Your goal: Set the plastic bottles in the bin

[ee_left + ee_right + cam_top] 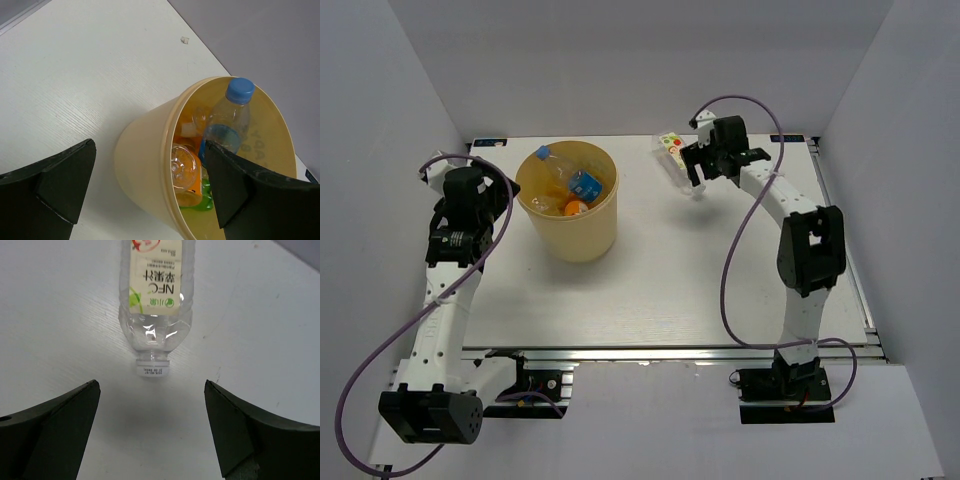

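both jaws gape wide, holding nothing; our right jaws frame the white-yellow bottle lying on the counter. only the left wrist view shows the green bottle in the bin.

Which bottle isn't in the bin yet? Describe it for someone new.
On the white table, look along the far edge, right of the yellow bin. Lying flat there, just beyond the open right end effector, is a clear bottle with a white-yellow label and white cap; the other bottles are inside the bin.
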Controlling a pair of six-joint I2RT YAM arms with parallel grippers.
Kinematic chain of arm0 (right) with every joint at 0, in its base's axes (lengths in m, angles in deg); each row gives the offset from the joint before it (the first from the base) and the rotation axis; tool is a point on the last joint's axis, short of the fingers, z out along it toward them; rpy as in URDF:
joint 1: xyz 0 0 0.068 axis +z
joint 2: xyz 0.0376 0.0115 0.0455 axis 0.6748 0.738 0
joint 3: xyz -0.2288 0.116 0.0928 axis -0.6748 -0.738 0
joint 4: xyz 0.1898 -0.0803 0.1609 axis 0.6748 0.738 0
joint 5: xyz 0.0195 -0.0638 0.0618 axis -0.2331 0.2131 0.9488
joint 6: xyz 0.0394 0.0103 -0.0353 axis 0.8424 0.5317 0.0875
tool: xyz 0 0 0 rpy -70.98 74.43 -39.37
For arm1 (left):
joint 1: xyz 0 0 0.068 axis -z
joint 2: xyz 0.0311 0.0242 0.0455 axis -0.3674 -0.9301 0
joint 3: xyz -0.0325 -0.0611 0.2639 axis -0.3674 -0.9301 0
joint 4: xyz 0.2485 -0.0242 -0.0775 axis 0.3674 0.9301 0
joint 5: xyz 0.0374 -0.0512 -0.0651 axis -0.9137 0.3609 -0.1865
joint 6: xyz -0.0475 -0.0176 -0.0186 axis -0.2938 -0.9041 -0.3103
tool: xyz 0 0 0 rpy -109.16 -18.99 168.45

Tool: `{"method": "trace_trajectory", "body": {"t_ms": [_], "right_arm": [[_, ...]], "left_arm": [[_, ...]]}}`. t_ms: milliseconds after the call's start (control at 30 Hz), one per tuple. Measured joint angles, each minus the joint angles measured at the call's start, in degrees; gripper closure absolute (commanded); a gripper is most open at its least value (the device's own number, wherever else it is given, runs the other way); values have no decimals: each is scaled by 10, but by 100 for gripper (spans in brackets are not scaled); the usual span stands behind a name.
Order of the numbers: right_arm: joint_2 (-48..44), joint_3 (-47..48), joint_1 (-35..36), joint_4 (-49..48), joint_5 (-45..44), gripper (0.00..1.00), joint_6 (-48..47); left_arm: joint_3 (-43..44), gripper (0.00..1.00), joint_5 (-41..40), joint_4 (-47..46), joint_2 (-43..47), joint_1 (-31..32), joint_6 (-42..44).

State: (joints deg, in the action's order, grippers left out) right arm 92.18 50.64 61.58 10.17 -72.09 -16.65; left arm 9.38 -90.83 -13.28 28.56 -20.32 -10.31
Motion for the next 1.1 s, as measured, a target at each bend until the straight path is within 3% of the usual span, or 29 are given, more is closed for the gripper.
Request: {"method": "trace_trajectory", "body": {"t_ms": [433,533,567,667,867,1100], "right_arm": [[187,103,-8,37,-21,12,-2],[203,122,-8,37,-19,38,-1],[204,123,-8,37,-16,57,2],[203,125,-8,38,-5,75,15],[153,103,-8,54,22,86,28],[-50,70,7,40,111,83,49]], "left_arm": [[0,2,0,-1,-23,0,-6],[0,2,-1,-1,-26,0,-8],[0,2,-1,-1,-27,0,-8],[0,2,-3,0,-29,0,-9],[0,2,-2,0,-23,0,-14],[-5,2,2,0,23,0,-24]]}}
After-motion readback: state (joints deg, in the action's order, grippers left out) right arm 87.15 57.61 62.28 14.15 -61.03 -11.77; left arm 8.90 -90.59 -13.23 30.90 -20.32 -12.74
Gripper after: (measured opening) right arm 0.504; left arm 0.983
